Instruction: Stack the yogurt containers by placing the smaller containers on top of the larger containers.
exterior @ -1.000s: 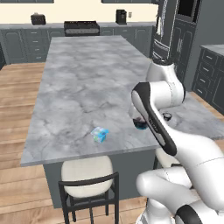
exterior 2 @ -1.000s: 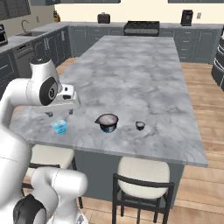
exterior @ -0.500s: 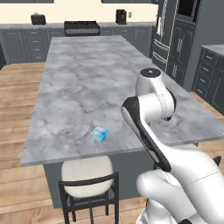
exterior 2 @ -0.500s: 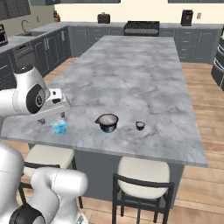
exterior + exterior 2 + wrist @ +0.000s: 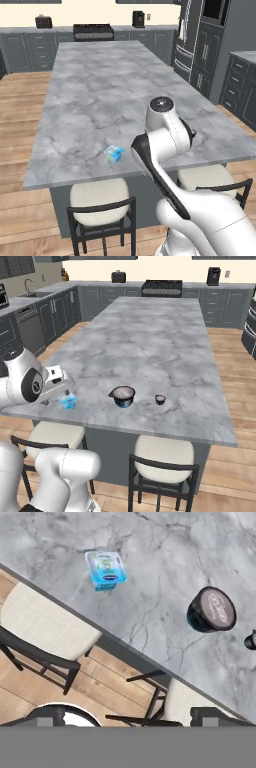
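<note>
The small light-blue pack [image 5: 68, 401] [image 5: 114, 154] [image 5: 106, 570] sits near the island's front edge. To its right stands the wide dark cup [image 5: 122, 396] [image 5: 212, 610] with a pale top. Further right is the tiny dark piece [image 5: 160, 399] [image 5: 251, 641] with a pale pinkish top. All three stand apart on the marble. My gripper [image 5: 130, 716] [image 5: 49, 398] hovers over the island's front edge, just left of the pack in the right base view. It is open, its fingertips [image 5: 50, 713] wide apart with nothing between them. My arm hides the cup in the left base view.
Two cushioned stools [image 5: 162, 456] [image 5: 100, 199] stand under the grey marble island [image 5: 150, 341] at its near edge. A stove [image 5: 160, 287] and small appliances line the far counter. Wooden floor runs around the island.
My arm has folded down and toward the island's front edge, bringing the hand lower beside the light-blue pack. The containers have not moved and the jaws have stayed open.
</note>
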